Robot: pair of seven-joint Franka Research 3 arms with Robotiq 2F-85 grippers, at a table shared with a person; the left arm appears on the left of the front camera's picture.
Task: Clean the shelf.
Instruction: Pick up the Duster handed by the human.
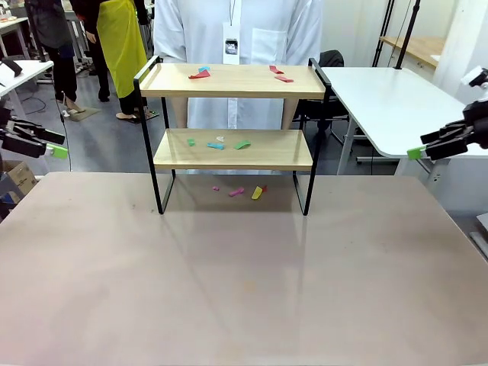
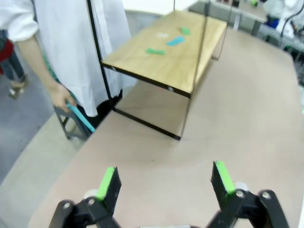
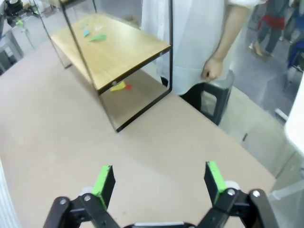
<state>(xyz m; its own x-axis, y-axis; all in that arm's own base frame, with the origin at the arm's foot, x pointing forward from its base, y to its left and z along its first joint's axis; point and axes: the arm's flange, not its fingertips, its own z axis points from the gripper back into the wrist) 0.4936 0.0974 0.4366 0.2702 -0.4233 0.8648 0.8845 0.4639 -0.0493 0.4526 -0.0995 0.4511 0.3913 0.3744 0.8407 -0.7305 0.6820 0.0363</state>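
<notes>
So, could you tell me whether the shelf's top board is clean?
Not clean: red and blue scraps lie on the top board of the shelf.

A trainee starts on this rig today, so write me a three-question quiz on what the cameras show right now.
1. True or false: the left gripper and the right gripper are both shut.
2. Where do the coloured scraps lie? A: top board only. B: both boards of the shelf and the table beneath it. C: table only.
3. Fill in: seen from the robot, the person in white stands ___ the shelf.
Key: 1 false; 2 B; 3 behind.
</notes>
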